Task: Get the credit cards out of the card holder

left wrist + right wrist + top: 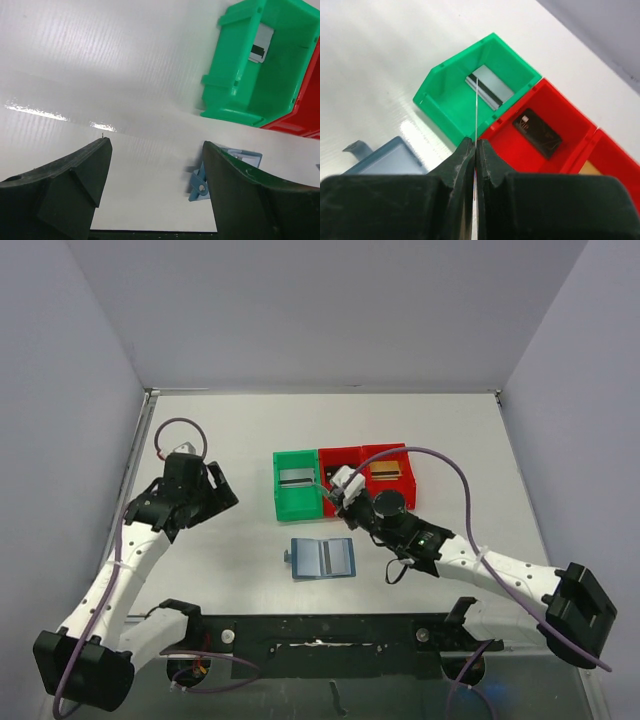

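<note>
The blue card holder (322, 558) lies open and flat on the table in front of the bins; its corner shows in the right wrist view (390, 160) and its tab in the left wrist view (200, 182). My right gripper (475, 142) is shut on a thin card (476, 107), seen edge-on, held above the wall between the green bin (447, 105) and the middle red bin (570, 150). In the top view it (335, 492) hangs over those bins. My left gripper (156, 145) is open and empty, left of the holder (222, 490).
The green bin (279, 485) holds a silver card (297, 477). The middle red bin holds a dark card (537, 132). The right red bin (408, 475) holds a brown card (386, 471). Grey walls close in the table on three sides.
</note>
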